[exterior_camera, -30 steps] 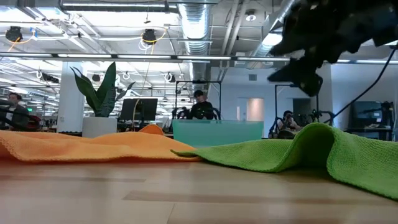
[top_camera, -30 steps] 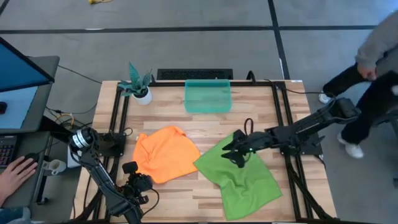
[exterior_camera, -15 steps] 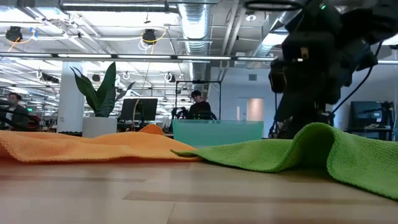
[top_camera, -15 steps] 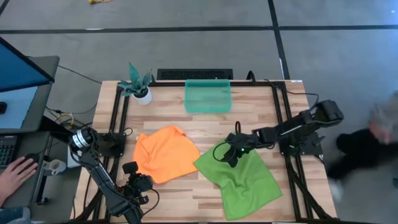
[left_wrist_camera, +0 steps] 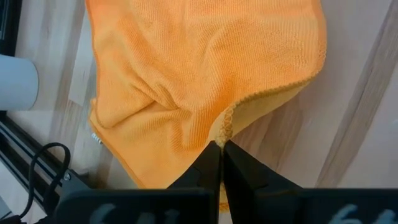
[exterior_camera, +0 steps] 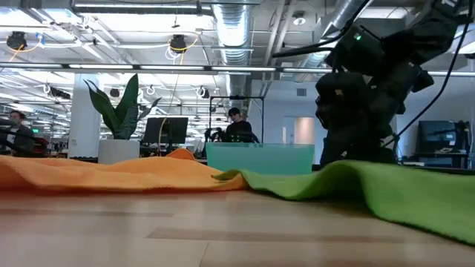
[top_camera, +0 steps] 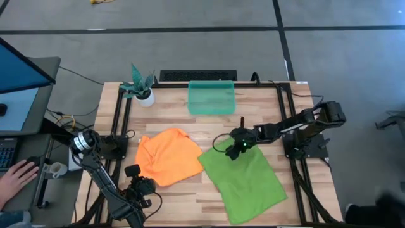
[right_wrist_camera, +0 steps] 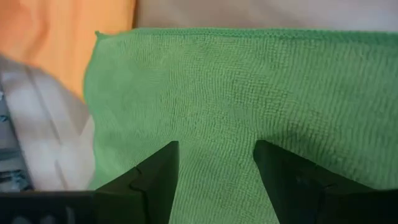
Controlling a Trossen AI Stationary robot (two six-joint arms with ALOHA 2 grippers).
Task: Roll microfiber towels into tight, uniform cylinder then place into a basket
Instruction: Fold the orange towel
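Observation:
The orange towel (top_camera: 168, 158) lies rumpled and flat at the table's left middle. The larger green towel (top_camera: 245, 180) is spread out to its right, their edges meeting. The teal basket (top_camera: 212, 98) stands at the far middle. My right gripper (top_camera: 235, 149) is open and low over the green towel's far edge (right_wrist_camera: 211, 37), one finger to each side of a strip of cloth. My left gripper (top_camera: 134, 171) is shut and stands at the orange towel's near-left edge (left_wrist_camera: 230, 118), seemingly just above it. My right gripper comes at the green towel's far part (right_wrist_camera: 214, 124) slanting down from the table's right. Its open fingers (right_wrist_camera: 155, 180) straddle the cloth. The fingertips show in the wrist view but lie behind the cloth in the low view, so I cannot tell whether they touch.
A plant in a white pot (top_camera: 140, 88) stands at the far left corner. Black frame rails (top_camera: 120, 120) run along both table sides. A person's hand (top_camera: 16, 172) rests on a desk left of the table. Bare wood lies between the towels and the basket.
My right gripper has sunk and gone toward the table's left, rolling as it went, to the green towel's far edge; it stays open. The towel's raised far fold has flattened and its far edge now lies straighter. The person at the right has almost left the view.

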